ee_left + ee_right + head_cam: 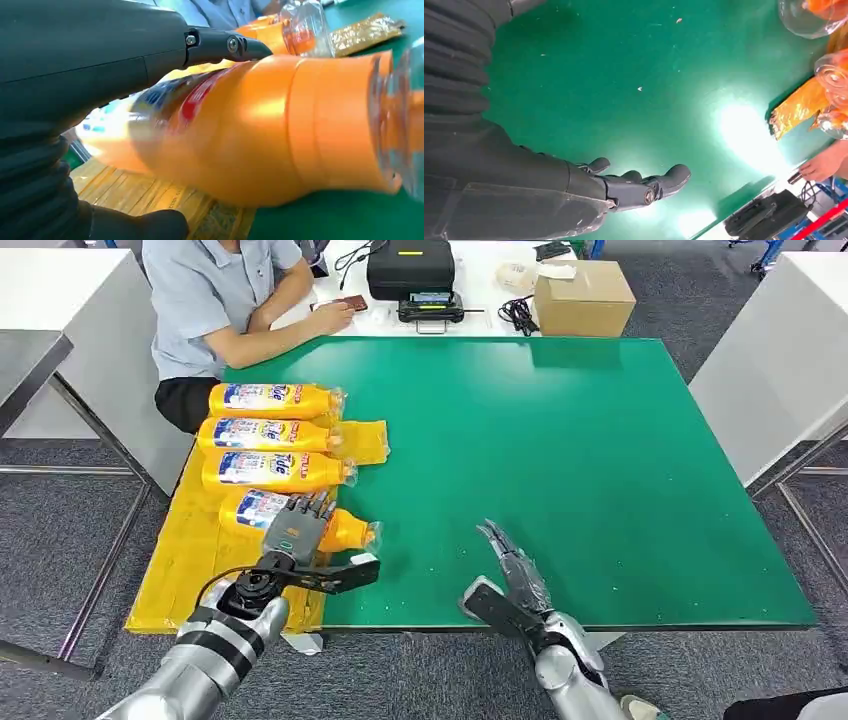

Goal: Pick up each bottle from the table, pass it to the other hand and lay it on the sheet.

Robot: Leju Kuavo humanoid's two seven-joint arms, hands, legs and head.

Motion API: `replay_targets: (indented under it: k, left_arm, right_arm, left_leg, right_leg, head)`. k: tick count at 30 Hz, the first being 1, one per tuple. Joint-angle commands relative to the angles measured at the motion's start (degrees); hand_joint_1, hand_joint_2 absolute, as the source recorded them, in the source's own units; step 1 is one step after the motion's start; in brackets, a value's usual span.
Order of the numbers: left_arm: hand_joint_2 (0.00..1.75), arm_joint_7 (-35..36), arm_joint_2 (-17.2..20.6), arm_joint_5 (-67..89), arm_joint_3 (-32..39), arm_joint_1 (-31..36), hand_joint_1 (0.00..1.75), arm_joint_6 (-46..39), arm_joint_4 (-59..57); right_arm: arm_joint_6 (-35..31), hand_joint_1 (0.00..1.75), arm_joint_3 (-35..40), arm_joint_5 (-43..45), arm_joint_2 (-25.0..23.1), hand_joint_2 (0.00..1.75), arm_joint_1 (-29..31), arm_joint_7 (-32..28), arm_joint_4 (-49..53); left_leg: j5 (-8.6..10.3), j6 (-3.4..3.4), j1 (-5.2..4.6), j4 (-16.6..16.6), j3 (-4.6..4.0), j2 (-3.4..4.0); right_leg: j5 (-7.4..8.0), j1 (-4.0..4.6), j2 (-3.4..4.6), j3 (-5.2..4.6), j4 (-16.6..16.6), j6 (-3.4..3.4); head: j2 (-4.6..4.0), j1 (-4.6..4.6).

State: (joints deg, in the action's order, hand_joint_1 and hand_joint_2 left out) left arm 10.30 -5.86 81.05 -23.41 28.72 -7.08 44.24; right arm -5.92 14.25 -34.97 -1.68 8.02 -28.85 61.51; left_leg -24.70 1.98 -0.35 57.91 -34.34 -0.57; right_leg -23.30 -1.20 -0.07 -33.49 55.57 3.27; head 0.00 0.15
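Four glossy orange plastic bottles, blue-and-white labels, clear domed caps, lie in a row on the crinkled yellow sheet (190, 560) at the table's 9 o'clock edge. Nearest bottle (345, 530): long axis runs 9-to-3, cap toward 3 o'clock, neck reaching onto the green. Left hand (297, 525) lies over its body, fingers draped across the label; hand open, not gripping. Right hand (512, 562) holds nothing, fingers straight and slightly apart above the matte green tabletop (560, 460). Grey carpet below. Seated person (225, 300) at 11 o'clock; cardboard box (583, 295) at 1.
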Motion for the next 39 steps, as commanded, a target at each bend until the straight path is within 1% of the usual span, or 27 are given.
replay_targets:
  k: [1,6,8,10,12,14,15,17,18,19,20,22,23,24,25,28,30,31,32,33,34,35,36,37,38,39]
  left_arm:
    - [1.75,-0.6,0.5,-1.2,-2.6,0.8,0.02,2.1,-8.1]
    - [1.75,-1.3,0.5,-2.3,-3.3,1.2,0.03,2.5,-8.8]
    - [1.75,-1.4,0.7,-3.0,-4.2,1.2,0.09,2.4,-8.4]
    - [1.75,-0.8,1.0,-3.0,-5.0,1.0,0.09,2.0,-7.6]
    - [1.75,-0.8,1.1,-2.6,-5.9,0.3,0.0,0.2,-5.6]
    - [1.75,-2.2,1.7,-2.3,-7.2,-2.5,0.0,-4.3,1.1]
    - [1.75,-3.3,2.1,-3.2,-7.6,-5.0,0.0,-5.9,7.0]
    - [1.75,-2.3,2.4,-3.2,-8.0,-6.3,0.0,-4.6,10.3]
    - [1.75,-3.6,2.6,-4.4,-7.9,-7.2,0.0,-5.7,12.3]
    - [1.75,-7.2,3.0,-7.5,-7.8,-9.6,0.0,-9.7,17.0]
    - [1.75,-8.8,3.5,-9.2,-8.0,-11.6,0.0,-11.1,20.4]
    - [1.75,-9.9,5.3,-10.0,-9.4,-16.0,0.0,-13.8,28.9]
    - [1.75,-9.9,5.3,-10.2,-9.3,-17.2,0.0,-15.4,30.8]
    - [1.75,-10.4,5.4,-10.0,-9.5,-17.8,0.0,-17.4,31.8]
    - [1.75,-10.6,4.8,-10.9,-9.2,-18.4,0.0,-18.6,32.2]
    - [1.75,-14.3,3.9,-16.2,-9.0,-18.0,0.0,-19.3,29.4]
    - [1.75,-15.1,3.4,-17.1,-8.6,-17.9,0.0,-20.3,28.2]
    - [1.75,-15.6,3.1,-17.2,-8.4,-18.0,0.0,-21.4,28.0]
    - [1.75,-15.8,2.9,-17.2,-8.1,-18.2,0.0,-22.2,28.1]
    - [1.75,-16.2,2.4,-17.9,-7.5,-18.8,0.0,-23.7,28.9]
    - [1.75,-17.3,1.9,-19.0,-6.8,-19.6,0.0,-25.5,29.9]
    - [1.75,-19.0,1.4,-21.1,-6.5,-20.2,0.0,-26.8,30.5]
    - [1.75,-24.1,0.6,-29.8,-6.3,-21.6,0.0,-27.3,32.1]
    - [1.75,-28.6,-0.5,-40.8,-6.2,-23.3,0.0,-24.0,33.9]
    - [1.75,-30.8,-0.8,-50.1,-5.9,-25.5,0.0,-19.4,35.5]
    - [1.75,-31.2,-1.0,-51.9,-6.2,-26.5,0.0,-19.1,36.1]
  right_arm:
    - [0.4,0.0,-1.4,-0.1,-0.6,1.75,2.5,-0.2,-4.4]
    - [0.3,0.0,-1.4,-0.3,-0.5,1.75,2.6,-0.3,-4.9]
    - [0.1,0.0,-1.5,-0.5,-0.4,1.75,2.5,-0.4,-4.8]
    - [0.1,0.0,-1.4,-0.7,-0.4,1.75,2.3,-0.4,-4.4]
    - [-0.1,0.0,-1.4,-0.9,-0.4,1.75,1.9,-0.2,-3.9]
    - [-0.5,0.0,-1.8,-0.6,-0.2,1.75,0.5,-0.2,-2.1]
    - [-0.6,0.0,-2.3,-0.1,-0.1,1.75,-0.8,-0.4,-0.5]
    - [-0.5,0.0,-2.4,-0.1,0.1,1.75,-1.4,-0.3,0.4]
    - [-0.6,0.0,-2.8,0.5,0.0,1.75,-1.7,-0.6,0.8]
    - [0.1,0.0,-3.9,2.9,-0.5,1.75,-2.8,-1.7,2.2]
    - [0.4,0.0,-4.2,3.7,-0.4,1.75,-3.7,-2.1,3.3]
    - [0.2,0.0,-4.4,3.9,0.0,1.75,-5.3,-1.9,5.4]
    - [0.2,0.0,-4.6,4.0,0.0,1.75,-5.7,-1.8,5.6]
    - [0.2,0.0,-4.6,4.0,0.0,1.75,-5.7,-1.8,5.3]
    - [-0.4,0.0,-4.6,3.9,-0.2,1.75,-5.7,-1.8,4.8]
    - [-1.7,0.0,-3.6,3.0,-0.3,1.75,-4.7,-1.9,3.5]
    - [-2.2,0.0,-3.5,3.0,-0.4,1.75,-4.5,-1.9,3.6]
    - [-2.5,0.0,-3.6,3.2,-0.4,1.75,-4.5,-1.9,3.8]
    - [-2.7,0.0,-3.7,3.5,-0.5,1.75,-4.6,-1.9,4.1]
    - [-3.4,0.0,-4.4,4.3,-1.0,1.75,-5.0,-1.9,4.9]
    - [-2.8,0.0,-5.7,6.9,-1.9,1.75,-5.6,-2.2,6.2]
    - [-0.2,0.0,-6.4,10.5,-2.4,1.75,-6.0,-2.6,7.0]
    - [8.4,0.0,-9.4,22.4,-4.1,1.75,-7.0,-2.8,8.6]
    - [13.2,0.0,-12.3,31.9,-6.3,0.0,-8.0,-0.8,9.6]
    - [11.3,0.0,-12.6,34.3,-6.7,0.0,-9.8,2.7,12.6]
    - [9.4,0.0,-12.3,34.5,-6.8,0.0,-10.9,4.2,14.3]
  left_leg:
    - [-0.04,-0.13,0.06,-0.1,0.3,0.2]
    - [-0.01,-0.1,0.03,-0.1,0.43,0.17]
    - [-0.02,-0.12,0.04,-0.1,0.47,0.2]
    - [-0.03,-0.13,0.06,-0.1,0.51,0.21]
    - [-0.03,-0.14,0.07,-0.1,0.51,0.21]
    - [-0.03,-0.08,0.01,-0.1,0.48,0.14]
    - [-0.03,-0.11,0.03,-0.1,0.5,0.16]
    - [-0.07,-0.12,0.05,-0.1,0.5,0.11]
    - [-0.06,-0.09,0.04,-0.1,0.45,0.09]
    - [-0.09,-0.12,0.07,0.0,0.44,0.1]
    - [-0.1,-0.1,0.06,0.0,0.39,0.09]
    - [-0.16,-0.12,0.03,0.0,0.35,0.21]
    - [-0.13,-0.11,0.02,0.0,0.26,0.19]
    - [-0.22,-0.16,0.05,0.0,0.31,0.19]
    - [-0.12,-0.11,0.03,0.0,0.11,0.1]
    - [-0.2,-0.16,0.08,0.0,0.05,0.2]
    - [-0.1,-0.12,0.03,0.0,-0.18,0.11]
    - [-0.14,-0.16,0.08,0.0,-0.07,0.16]
    - [-0.1,-0.12,0.05,0.0,-0.16,0.13]
    - [-0.14,-0.15,0.08,0.0,-0.08,0.16]
    - [-0.12,-0.12,0.06,0.0,-0.16,0.13]
    - [-0.07,-0.09,0.02,0.0,-0.24,0.08]
    - [-0.14,-0.12,0.06,0.0,-0.18,0.11]
    - [-0.09,-0.09,0.02,0.0,-0.25,0.06]
    - [-0.16,-0.12,0.06,0.0,-0.16,0.08]
    - [-0.12,-0.09,0.03,0.0,-0.21,0.05]
  right_leg:
    - [0.02,0.07,0.16,0.26,-0.1,-0.16]
    - [0.03,0.04,0.14,0.38,-0.1,-0.13]
    - [0.04,0.05,0.17,0.43,-0.1,-0.15]
    - [0.03,0.07,0.17,0.46,-0.1,-0.16]
    - [0.04,0.08,0.17,0.47,-0.1,-0.18]
    - [0.01,0.02,0.12,0.45,-0.1,-0.1]
    - [0.01,0.04,0.13,0.47,-0.1,-0.13]
    - [-0.03,0.06,0.08,0.49,-0.1,-0.15]
    - [-0.04,0.05,0.07,0.43,-0.1,-0.13]
    - [-0.06,0.08,0.06,0.42,-0.1,-0.17]
    - [-0.07,0.06,0.06,0.38,0.0,-0.13]
    - [-0.11,0.04,0.18,0.31,0.0,-0.14]
    - [-0.1,0.03,0.15,0.21,0.0,-0.13]
    - [-0.17,0.07,0.14,0.27,0.0,-0.18]
    - [-0.1,0.05,0.07,0.09,0.0,-0.11]
    - [-0.13,0.1,0.15,-0.01,0.0,-0.18]
    - [-0.06,0.05,0.07,-0.24,0.0,-0.13]
    - [-0.08,0.1,0.11,-0.14,0.0,-0.18]
    - [-0.05,0.06,0.08,-0.22,0.0,-0.13]
    - [-0.08,0.09,0.11,-0.15,0.0,-0.18]
    - [-0.07,0.07,0.09,-0.22,0.0,-0.14]
    - [-0.05,0.03,0.04,-0.31,0.0,-0.1]
    - [-0.1,0.07,0.06,-0.24,0.0,-0.14]
    - [-0.08,0.02,0.03,-0.31,0.0,-0.09]
    - [-0.13,0.07,0.03,-0.2,0.0,-0.14]
    - [-0.11,0.03,0.01,-0.26,0.0,-0.1]
  head:
    - [0.0,0.0]
    - [0.0,-0.02]
    - [0.0,0.0]
    - [0.0,0.0]
    - [0.0,-0.02]
    - [0.0,-0.02]
    - [0.0,-0.02]
    - [0.0,-0.02]
    - [0.0,-0.02]
    - [0.0,0.0]
    - [0.0,0.0]
    - [0.0,0.0]
    - [0.0,-0.02]
    - [0.0,0.0]
    - [0.0,0.02]
    - [0.0,0.0]
    - [0.0,-0.02]
    - [0.0,-0.02]
    - [0.0,0.0]
    - [0.0,0.0]
    - [0.0,-0.02]
    - [0.0,0.0]
    - [0.0,0.0]
    - [0.0,-0.02]
    - [0.0,0.0]
    - [0.0,-0.02]
